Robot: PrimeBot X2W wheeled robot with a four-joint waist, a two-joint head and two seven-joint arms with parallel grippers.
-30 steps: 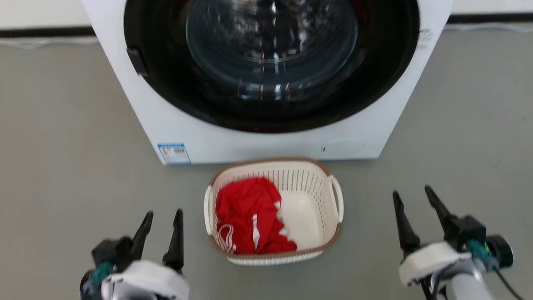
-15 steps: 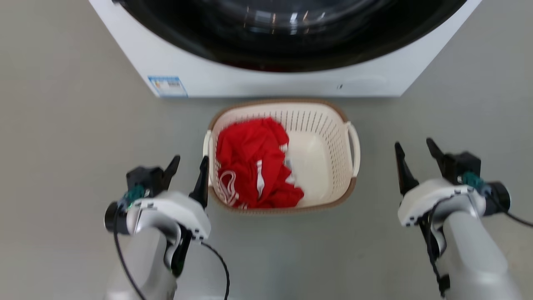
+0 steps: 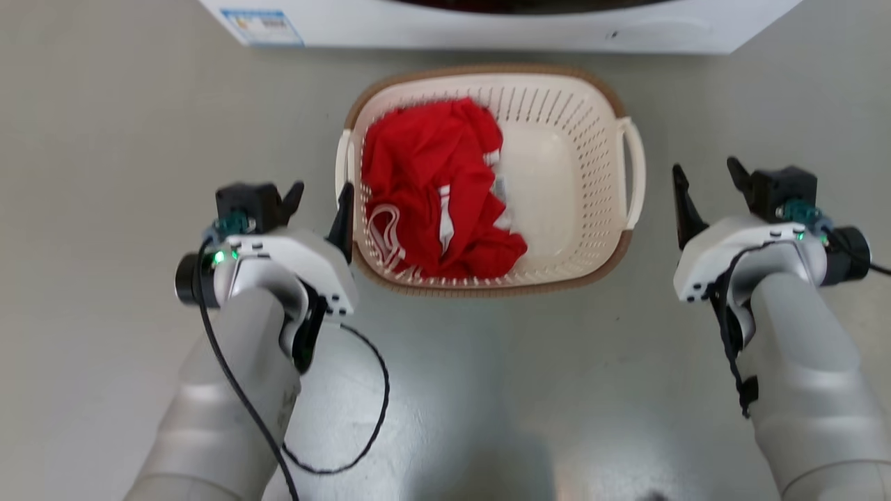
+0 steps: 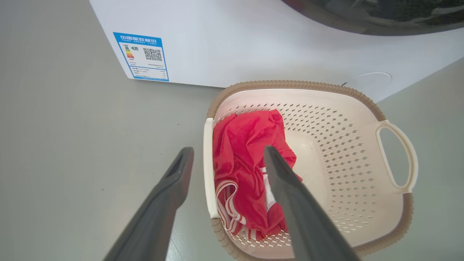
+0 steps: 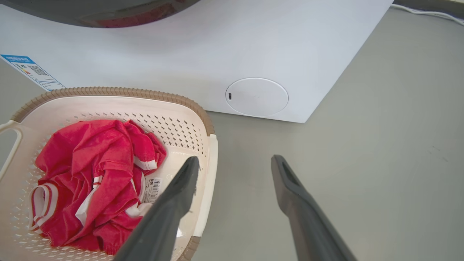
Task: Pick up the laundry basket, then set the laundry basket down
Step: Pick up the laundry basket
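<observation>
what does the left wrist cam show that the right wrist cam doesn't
Left wrist view, not the right: the open left gripper, fingers either side of the laundry basket's left handle, and the right handle's whole loop. Right wrist view, not the left: the open right gripper, a barcode tag beside the red garment, a white cable on the grey floor. Both: the laundry basket, red garment, washing machine, its blue label, grey floor.
</observation>
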